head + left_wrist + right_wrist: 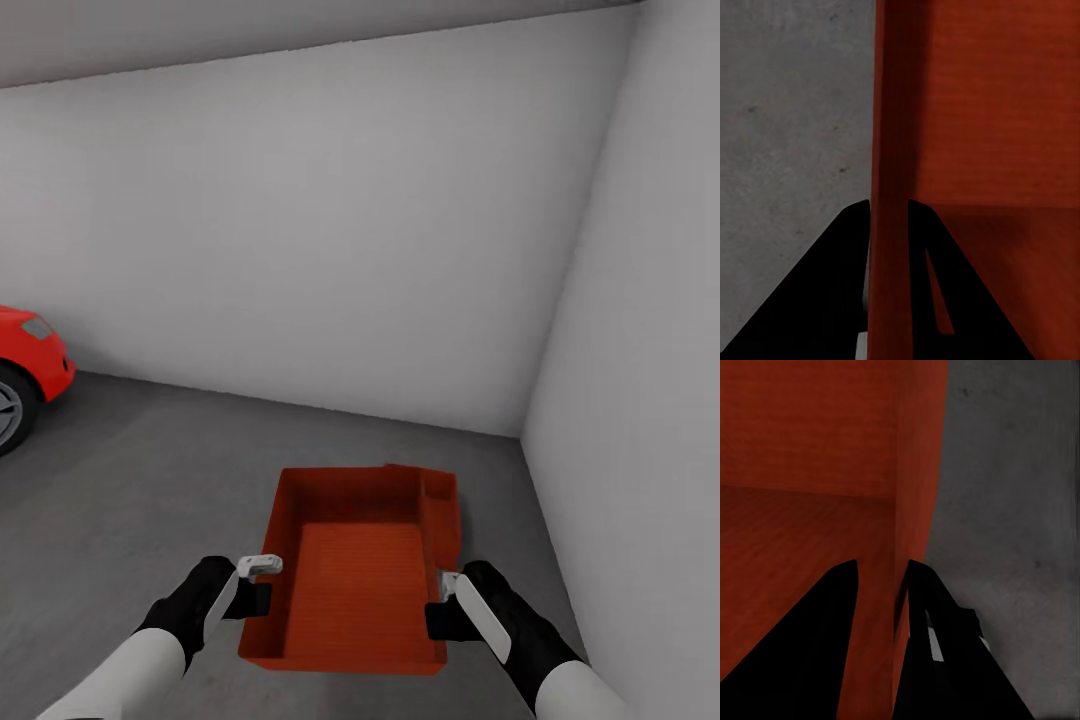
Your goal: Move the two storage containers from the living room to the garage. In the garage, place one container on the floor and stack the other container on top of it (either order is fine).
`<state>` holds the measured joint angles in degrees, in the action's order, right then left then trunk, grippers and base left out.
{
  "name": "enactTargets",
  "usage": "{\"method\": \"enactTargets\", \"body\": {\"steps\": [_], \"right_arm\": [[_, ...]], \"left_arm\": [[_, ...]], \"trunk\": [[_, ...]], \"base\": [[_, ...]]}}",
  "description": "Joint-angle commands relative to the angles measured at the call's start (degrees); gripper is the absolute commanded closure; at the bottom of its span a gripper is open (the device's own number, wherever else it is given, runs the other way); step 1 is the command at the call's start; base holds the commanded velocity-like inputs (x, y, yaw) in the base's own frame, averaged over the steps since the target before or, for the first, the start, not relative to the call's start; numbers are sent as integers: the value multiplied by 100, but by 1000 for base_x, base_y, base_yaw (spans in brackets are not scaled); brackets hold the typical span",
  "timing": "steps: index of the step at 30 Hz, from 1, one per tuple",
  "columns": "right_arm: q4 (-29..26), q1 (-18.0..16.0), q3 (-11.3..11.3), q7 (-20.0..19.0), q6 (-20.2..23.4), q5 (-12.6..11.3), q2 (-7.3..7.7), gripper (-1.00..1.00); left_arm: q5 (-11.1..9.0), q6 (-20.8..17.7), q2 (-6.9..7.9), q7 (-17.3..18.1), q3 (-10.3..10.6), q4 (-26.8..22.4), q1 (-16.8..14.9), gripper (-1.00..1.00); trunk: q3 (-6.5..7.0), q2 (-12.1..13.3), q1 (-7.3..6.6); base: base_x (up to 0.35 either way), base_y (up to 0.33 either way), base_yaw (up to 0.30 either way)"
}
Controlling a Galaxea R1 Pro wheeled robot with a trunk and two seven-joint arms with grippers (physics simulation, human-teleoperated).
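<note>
Left gripper (262, 590) jaws clamp the left wall of the red-orange bin (358, 580); right gripper (437, 605) jaws clamp its right wall. Bin is held between both grippers above grey concrete floor (130, 480), near the white wall corner (525, 420). Red car (25, 370) far left.

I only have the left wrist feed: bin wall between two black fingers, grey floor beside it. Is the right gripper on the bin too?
Observer: Yes. The right gripper pinches the opposite wall of the bin, one finger inside, one outside.
Operator: Which room?
Observer: Garage: pale walls, grey floor, red car parked at the left.
Operator: One bin or two?
Observer: Looks like two: a second rim shows offset at the far right corner. Not certain.
</note>
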<state>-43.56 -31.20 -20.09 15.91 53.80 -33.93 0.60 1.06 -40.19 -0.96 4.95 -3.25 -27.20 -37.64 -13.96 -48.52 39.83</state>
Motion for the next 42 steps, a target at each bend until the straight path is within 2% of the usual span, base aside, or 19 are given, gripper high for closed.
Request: {"method": "enactTargets", "body": {"steps": [1, 15, 25, 42], "right_arm": [[-12, -8, -5, 26, -9, -78, 1, 100], [-12, -8, -14, 26, -9, -78, 1, 100], [-12, -8, -21, 26, -9, -78, 1, 100], [-12, -8, -38, 26, -9, -78, 1, 100]], "left_arm": [[52, -32, -10, 59, -70, -4, -1, 100], [52, -32, -10, 59, -71, -4, -1, 100], [38, -32, -10, 59, -79, -4, 1, 100], [29, -32, -10, 59, -70, -4, 1, 100]], "trunk": [[-8, -7, 1], [-8, -7, 1], [-8, -7, 1], [-8, -7, 1]], "base": [[0, 0, -275], [0, 0, -269], [5, 0, -35], [293, 0, 0]]}}
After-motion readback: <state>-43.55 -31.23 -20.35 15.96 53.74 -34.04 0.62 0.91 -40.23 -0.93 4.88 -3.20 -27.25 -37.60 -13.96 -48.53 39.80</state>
